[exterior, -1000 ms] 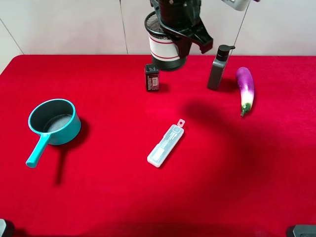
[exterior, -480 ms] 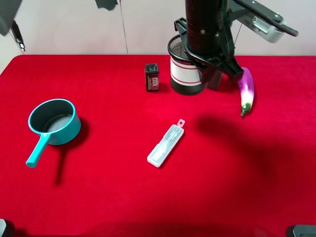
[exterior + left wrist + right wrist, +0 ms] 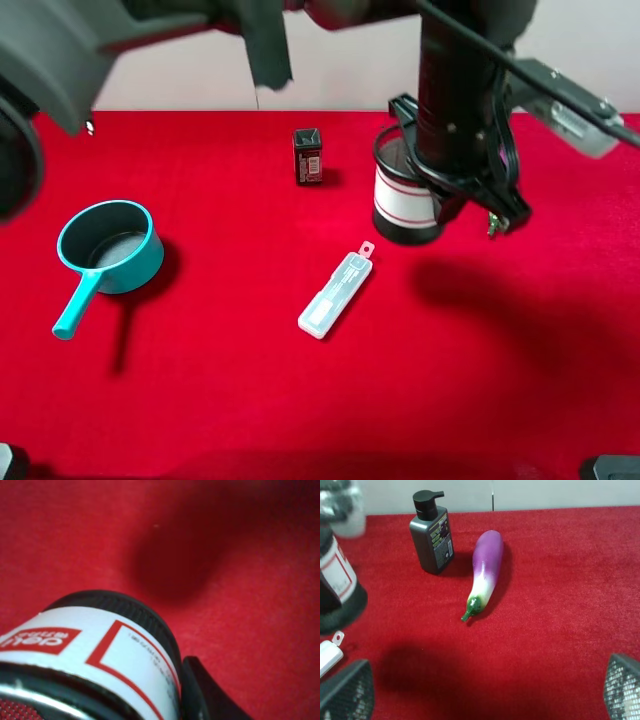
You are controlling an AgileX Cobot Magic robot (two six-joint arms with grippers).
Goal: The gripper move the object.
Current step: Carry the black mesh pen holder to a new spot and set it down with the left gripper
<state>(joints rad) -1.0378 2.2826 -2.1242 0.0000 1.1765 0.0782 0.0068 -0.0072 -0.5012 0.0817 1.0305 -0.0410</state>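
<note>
- Exterior high: left gripper [image 3: 455, 190] reaches across the middle, jaws clamped on the mesh cup [image 3: 403, 205], just beside the clear case [image 3: 335, 293].
- Left wrist: cup label at the lower left, finger [image 3: 205, 695] against its side.
- Right wrist: right gripper [image 3: 485, 690] jaws wide apart; eggplant [image 3: 486, 565] ahead.

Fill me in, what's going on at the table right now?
The left gripper is clamped on the round black wire-mesh cup with the white, red-edged label, holding it beside the clear plastic case on the red cloth. The cup is clear of the cloth. The right gripper hangs open near the purple eggplant and grey pump bottle, holding nothing.
</note>
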